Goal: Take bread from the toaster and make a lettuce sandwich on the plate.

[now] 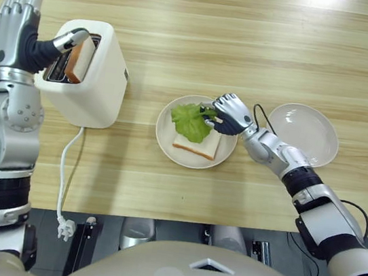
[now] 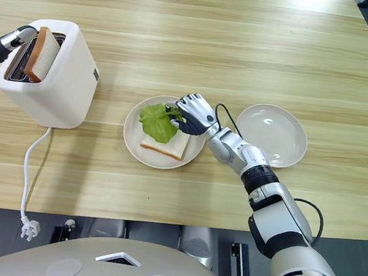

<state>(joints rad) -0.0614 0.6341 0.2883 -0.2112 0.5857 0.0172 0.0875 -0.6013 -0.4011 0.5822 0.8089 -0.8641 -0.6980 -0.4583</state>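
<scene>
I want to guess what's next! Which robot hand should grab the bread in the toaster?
The left robot hand: it is at the toaster, not yet touching the bread slice. The right robot hand is across at the lettuce on the plate.

Counted one toaster (image 1: 97, 95). Found two slices of bread: the first slice (image 1: 79, 63) in the toaster's slot, the second slice (image 1: 200, 147) well to its right. Counted one lettuce leaf (image 1: 192, 120), also to its right. Tallied two plates, the near plate (image 1: 164, 139) right of the toaster, the far plate (image 1: 305, 131) farther right still. Noted one power cord (image 1: 65, 162) and one plug (image 1: 66, 228), both in front of the toaster.
</scene>
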